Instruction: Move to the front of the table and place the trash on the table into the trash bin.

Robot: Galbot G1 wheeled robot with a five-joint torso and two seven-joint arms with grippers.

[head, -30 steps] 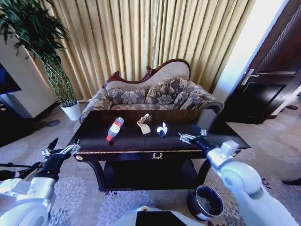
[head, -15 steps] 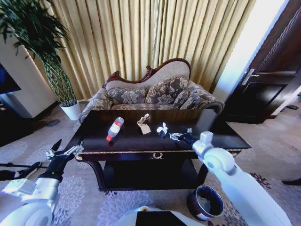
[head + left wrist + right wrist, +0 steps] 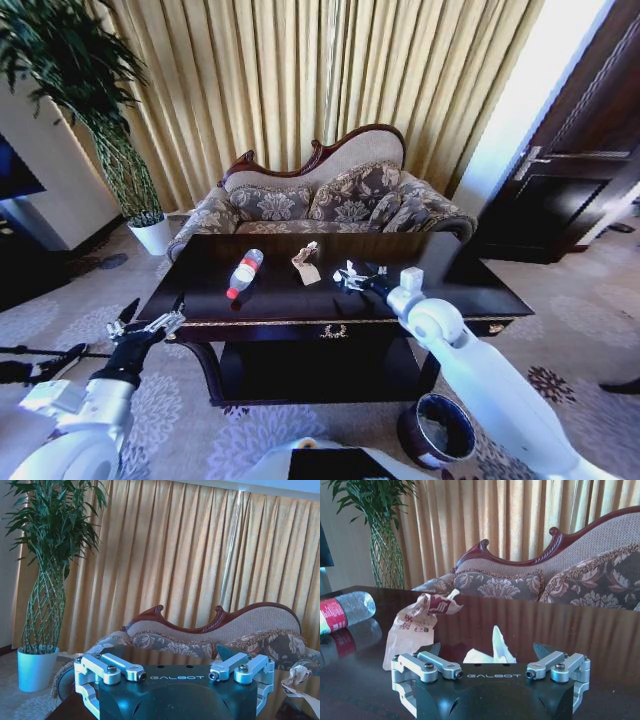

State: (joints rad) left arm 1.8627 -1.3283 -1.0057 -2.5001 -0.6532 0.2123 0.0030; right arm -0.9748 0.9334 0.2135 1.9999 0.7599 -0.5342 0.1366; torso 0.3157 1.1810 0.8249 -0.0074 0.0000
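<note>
My right gripper (image 3: 352,277) is spread wide open at the white wrapper (image 3: 492,647), mid-table (image 3: 200,300), w/ the beige paper (image 3: 415,622) just beside it and the bottle (image 3: 243,272) beyond that. Risk: thin wrapper could slip out or get shoved toward the paper when I close. Left gripper (image 3: 150,325) idles open by the table's left corner.

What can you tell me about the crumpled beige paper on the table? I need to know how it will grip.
The crumpled beige paper is a thin creased wrapper printed in dark red, twisted up at its top. It rests on the dark glossy wooden table, between the clear plastic bottle and the small white crumpled wrapper, apart from both. Nothing grips it.
</note>
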